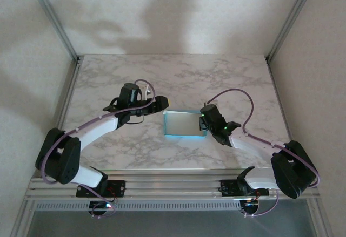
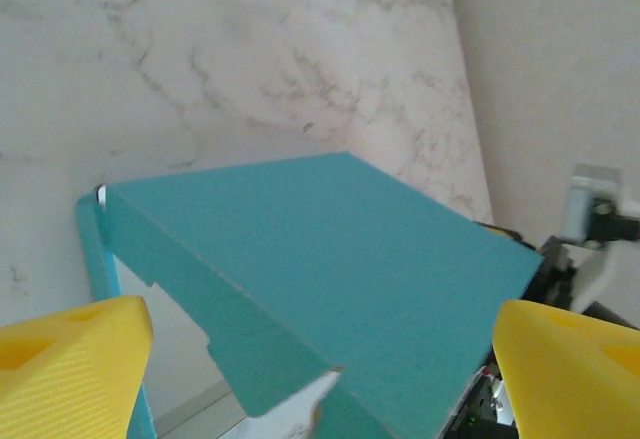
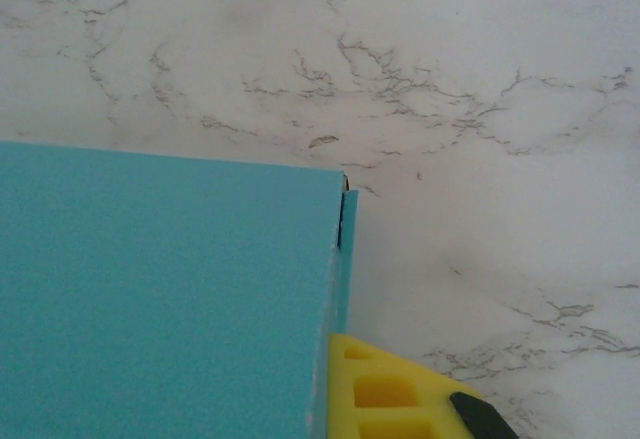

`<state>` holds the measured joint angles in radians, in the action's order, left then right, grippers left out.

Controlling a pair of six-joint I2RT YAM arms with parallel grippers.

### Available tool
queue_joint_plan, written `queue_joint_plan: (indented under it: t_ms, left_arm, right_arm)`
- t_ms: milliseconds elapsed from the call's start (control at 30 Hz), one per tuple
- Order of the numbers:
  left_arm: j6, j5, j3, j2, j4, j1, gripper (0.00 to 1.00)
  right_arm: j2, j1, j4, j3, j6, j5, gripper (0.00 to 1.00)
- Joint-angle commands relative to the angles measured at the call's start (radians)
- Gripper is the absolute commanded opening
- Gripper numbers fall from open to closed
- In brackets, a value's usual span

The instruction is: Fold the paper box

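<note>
Presently the paper box (image 1: 184, 122) sits near the middle of the worktop (image 1: 178, 75), a little closer to its near edge than to its far edge; from above it reads as a shallow rectangle, pale inside, with turquoise showing along its left and near walls.

My left gripper (image 1: 161, 105) hangs just beside the box's far left corner, jaws spread wide; in my left wrist view the two yellow fingers (image 2: 70, 369) stand at the bottom corners with the gripper (image 2: 320, 329) gaping between them and nothing clamped; the box (image 2: 350, 259) lies ahead of them as a broad, tilted turquoise face with a stepped cut edge, and a sliver of white card shows at its near corner.

My right gripper (image 1: 206, 122) is at the box's right edge, closed down narrow; in my right wrist view one yellow pad (image 3: 385, 389) lies flat against the outside of the box's (image 3: 150, 289) side wall, just below its corner; the other pad is hidden behind the turquoise panel, so the thin wall appears pinched between them; marble worktop lies bare beyond that corner.
</note>
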<state>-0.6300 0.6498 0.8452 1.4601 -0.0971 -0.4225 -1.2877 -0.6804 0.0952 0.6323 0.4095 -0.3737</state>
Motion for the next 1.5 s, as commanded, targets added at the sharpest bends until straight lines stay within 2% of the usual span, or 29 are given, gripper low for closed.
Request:
queue_joint_plan:
  t_ms: [0, 200, 400, 767, 867, 1033, 1300, 1467]
  left_arm:
    - [-0.042, 0.059, 0.044, 0.039, 0.008, 0.001, 0.86]
    - [-0.072, 0.087, 0.063, 0.118, -0.013, -0.016, 0.84]
    - [-0.117, 0.119, 0.066, 0.166, -0.064, -0.030, 0.78]
    - [-0.112, 0.107, 0.048, 0.185, -0.076, -0.041, 0.71]
    - [-0.065, 0.063, 0.053, 0.186, -0.019, -0.041, 0.72]
    - [-0.007, -0.017, 0.042, 0.168, 0.045, -0.033, 0.72]
    - [0.011, -0.034, 0.025, 0.176, 0.051, -0.035, 0.64]
    - [0.026, -0.060, 0.029, 0.173, 0.063, -0.035, 0.64]
  right_arm:
    - [-0.016, -0.015, 0.021, 0.030, -0.014, -0.014, 0.07]
    - [-0.025, -0.025, 0.017, 0.030, -0.009, -0.022, 0.07]
    - [-0.036, -0.034, 0.023, 0.036, -0.012, -0.031, 0.07]
    - [-0.057, -0.056, 0.025, 0.053, -0.011, -0.041, 0.07]
    - [-0.056, -0.059, 0.029, 0.054, -0.009, -0.045, 0.07]
    - [-0.040, -0.059, 0.041, 0.046, 0.006, -0.036, 0.11]
    - [0.000, -0.059, 0.076, 0.028, 0.029, 0.014, 0.15]
    - [0.049, -0.058, 0.124, 0.018, 0.050, 0.059, 0.29]
